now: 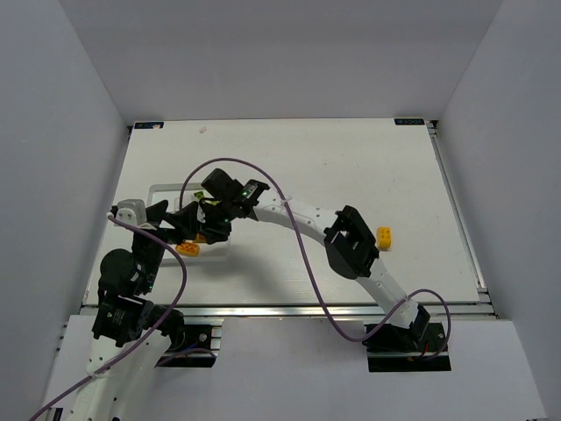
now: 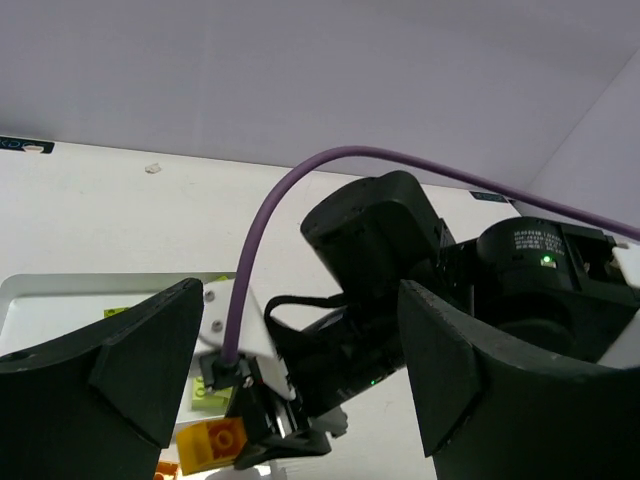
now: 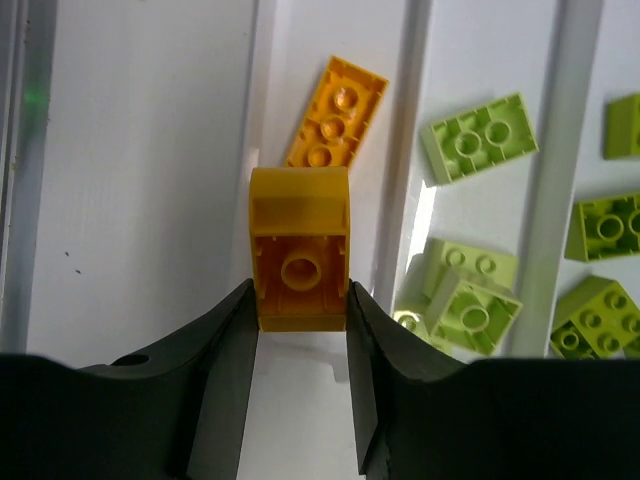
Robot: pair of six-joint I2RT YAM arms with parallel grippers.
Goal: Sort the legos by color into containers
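Near the left edge of the table (image 1: 351,158), your right gripper (image 3: 300,300) pinches an orange brick (image 3: 299,255), apparently above the tray (image 3: 403,120); left gripper (image 2: 300,300) spread.

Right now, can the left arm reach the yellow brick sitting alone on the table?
Probably not. The brick lies far to the right, and the right arm stretches across between it and the open left claw.

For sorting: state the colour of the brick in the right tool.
The brick is orange-yellow; clearest in right wrist view.
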